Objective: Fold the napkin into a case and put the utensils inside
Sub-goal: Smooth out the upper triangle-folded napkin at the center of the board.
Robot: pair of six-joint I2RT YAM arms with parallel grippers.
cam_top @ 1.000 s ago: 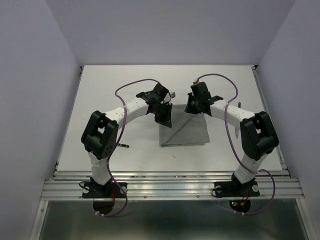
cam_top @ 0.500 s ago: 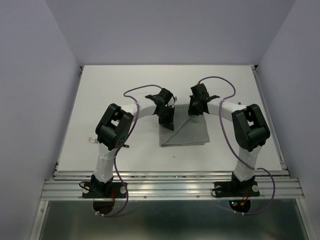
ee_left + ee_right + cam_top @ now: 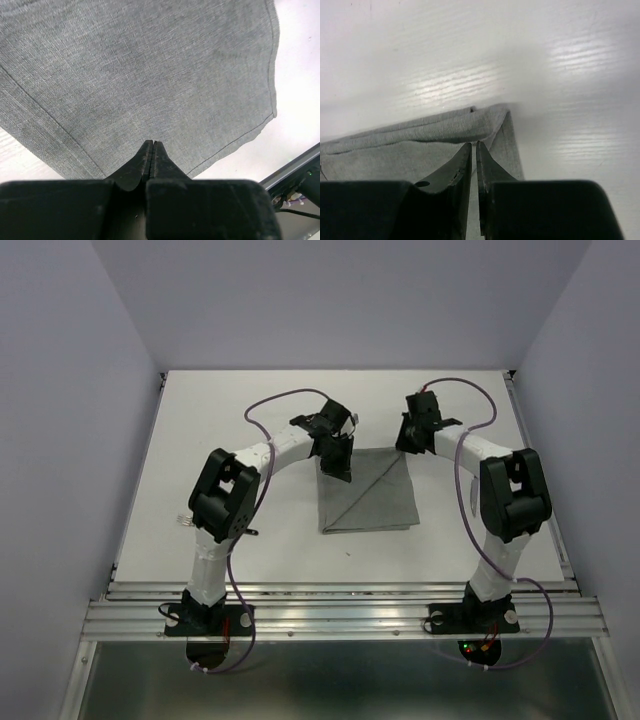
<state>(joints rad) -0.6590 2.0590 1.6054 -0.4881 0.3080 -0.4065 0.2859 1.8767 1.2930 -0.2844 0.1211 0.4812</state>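
White table [image 3: 215, 415] | napkin [image 3: 370, 495]: far corners at left pincer [image 3: 152, 144], right pincer [image 3: 474, 145]

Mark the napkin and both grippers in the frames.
napkin [image 3: 368, 495], top view, middle of the grey cloth.
left gripper [image 3: 151, 143], left wrist view, midway between its fingertips.
right gripper [image 3: 474, 145], right wrist view, midway between its fingertips.

White-and-black arms [image 3: 270, 452], purple cables [image 3: 272, 397]

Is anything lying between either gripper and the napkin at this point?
Nothing visible. The left gripper has its shut tips right over the napkin, and the right gripper is at its folded far corner, with only bare table around.
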